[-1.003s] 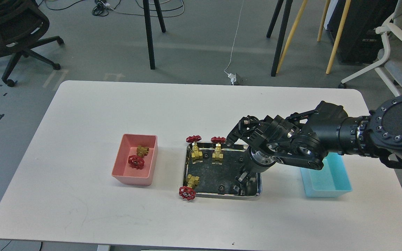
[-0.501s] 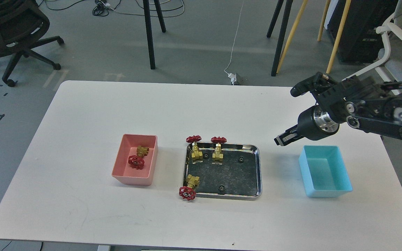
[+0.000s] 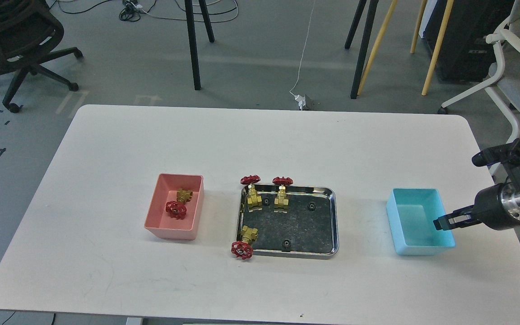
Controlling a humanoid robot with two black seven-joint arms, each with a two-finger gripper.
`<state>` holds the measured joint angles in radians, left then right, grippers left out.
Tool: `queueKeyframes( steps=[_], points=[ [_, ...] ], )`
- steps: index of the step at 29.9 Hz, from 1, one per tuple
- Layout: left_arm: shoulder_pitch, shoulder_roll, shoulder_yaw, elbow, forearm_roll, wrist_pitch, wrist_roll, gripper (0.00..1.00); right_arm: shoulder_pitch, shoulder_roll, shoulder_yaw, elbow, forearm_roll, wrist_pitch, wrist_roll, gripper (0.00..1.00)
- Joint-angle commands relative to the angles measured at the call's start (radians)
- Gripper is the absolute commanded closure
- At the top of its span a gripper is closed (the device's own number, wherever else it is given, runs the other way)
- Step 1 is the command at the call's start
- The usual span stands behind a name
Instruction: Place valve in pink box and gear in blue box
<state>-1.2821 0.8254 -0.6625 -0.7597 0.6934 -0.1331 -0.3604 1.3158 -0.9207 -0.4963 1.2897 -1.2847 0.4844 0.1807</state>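
1 valve [image 3: 177, 204] lies inside the pink box [image 3: 152, 225] on the left, so that half looks started. Next, the steel tray [image 3: 334, 225] holds 3 more valves and 3 small black gears, including 1 gear [image 3: 286, 245] near its front edge. Over to the blue box [image 3: 397, 239], which looks empty, no gear visible. Right gripper [image 3: 440, 222] hangs over its right wall; whether its fingers are apart or pinching anything, I cannot tell.

Right claw [image 3: 443, 222] fingers indistinguishable
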Motion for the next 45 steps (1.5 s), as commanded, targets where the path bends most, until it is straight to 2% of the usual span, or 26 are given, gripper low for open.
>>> queueKeyframes(
  steps=[1, 5, 13, 16, 21, 23, 26, 28, 33, 36, 39, 43, 45],
  points=[
    [0.001, 0.000, 0.004, -0.001, 0.000, 0.000, 0.000, 0.08, -0.036, 0.039, 0.045, -0.049, 0.004, -0.012, -0.001, 0.42],
    [0.001, -0.002, 0.006, -0.001, 0.000, 0.000, 0.000, 0.08, -0.059, 0.052, 0.093, -0.052, 0.016, -0.018, -0.001, 0.27],
    [0.001, 0.000, 0.011, -0.001, 0.001, 0.000, 0.006, 0.08, -0.058, 0.074, 0.156, -0.038, 0.057, -0.009, 0.000, 0.23],
    [0.001, -0.002, 0.011, -0.004, 0.001, -0.005, 0.038, 0.08, -0.055, 0.066, 0.269, -0.029, 0.119, -0.001, 0.002, 0.19],
    [0.003, -0.044, 0.011, -0.020, 0.001, -0.023, 0.112, 0.08, -0.058, 0.085, 0.468, -0.090, 0.410, -0.020, -0.003, 0.14],
    [0.004, -0.095, 0.012, -0.020, 0.001, -0.055, 0.164, 0.07, -0.063, 0.144, 0.566, -0.174, 0.513, -0.036, -0.012, 0.14],
    [0.007, -0.147, 0.012, -0.018, 0.008, -0.092, 0.267, 0.07, -0.063, 0.229, 0.669, -0.315, 0.646, -0.108, -0.033, 0.14],
    [0.009, -0.176, 0.012, -0.012, 0.005, -0.108, 0.302, 0.07, -0.053, 0.288, 0.731, -0.403, 0.738, -0.153, -0.064, 0.14],
    [0.003, -0.265, 0.011, 0.010, -0.005, -0.135, 0.316, 0.08, -0.020, 0.419, 0.823, -0.588, 0.834, -0.286, -0.135, 0.15],
    [0.000, -0.330, 0.011, 0.037, -0.024, -0.141, 0.342, 0.08, 0.017, 0.541, 0.825, -0.732, 0.851, -0.360, -0.167, 0.15],
    [0.004, -0.371, 0.014, 0.077, -0.051, -0.172, 0.360, 0.08, 0.051, 0.690, 0.823, -0.948, 0.852, -0.377, -0.201, 0.16],
    [0.001, -0.449, 0.033, 0.179, -0.045, -0.203, 0.367, 0.08, 0.089, 0.861, 0.814, -1.260, 0.860, -0.360, -0.204, 0.16],
    [-0.006, -0.495, 0.052, 0.252, -0.055, -0.209, 0.368, 0.08, 0.092, 0.885, 0.815, -1.279, 0.861, -0.360, -0.202, 0.15]
  ],
)
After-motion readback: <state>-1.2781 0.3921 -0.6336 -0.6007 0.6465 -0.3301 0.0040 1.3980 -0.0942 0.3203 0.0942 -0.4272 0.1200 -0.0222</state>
